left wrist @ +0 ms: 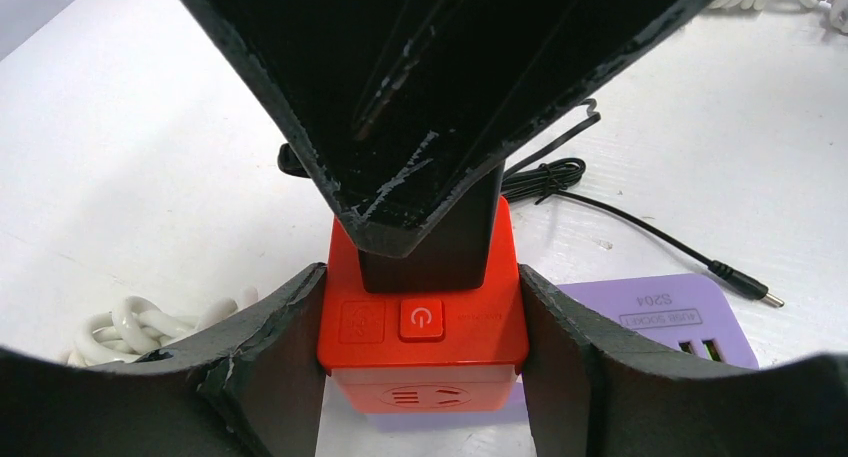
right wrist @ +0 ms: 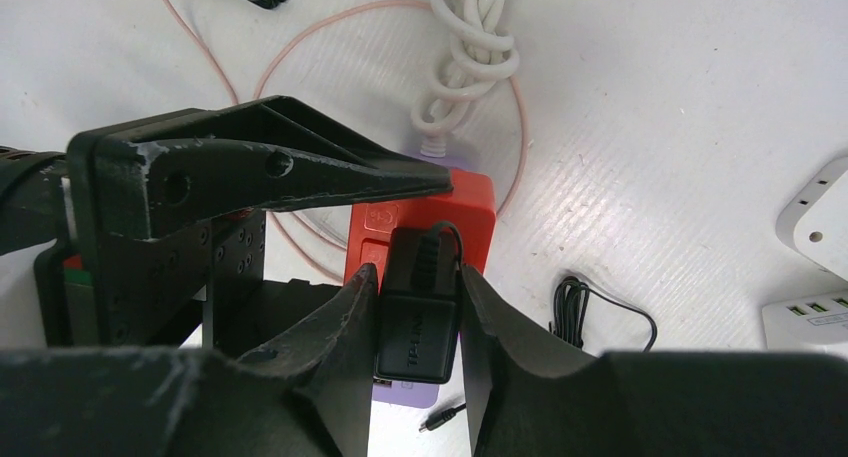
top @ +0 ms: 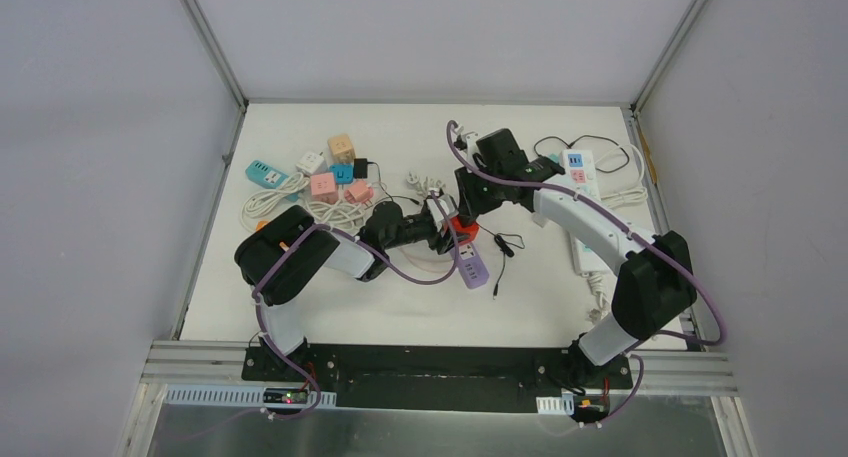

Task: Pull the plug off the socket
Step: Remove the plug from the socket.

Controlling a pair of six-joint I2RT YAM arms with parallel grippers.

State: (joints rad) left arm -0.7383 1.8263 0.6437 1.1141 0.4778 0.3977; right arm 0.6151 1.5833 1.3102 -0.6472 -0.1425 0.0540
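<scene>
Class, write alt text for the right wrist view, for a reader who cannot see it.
The right end effector grips a black plug seated in a red socket cube, which the left end effector clamps. A coiled white cable lies beyond on the white table.
</scene>
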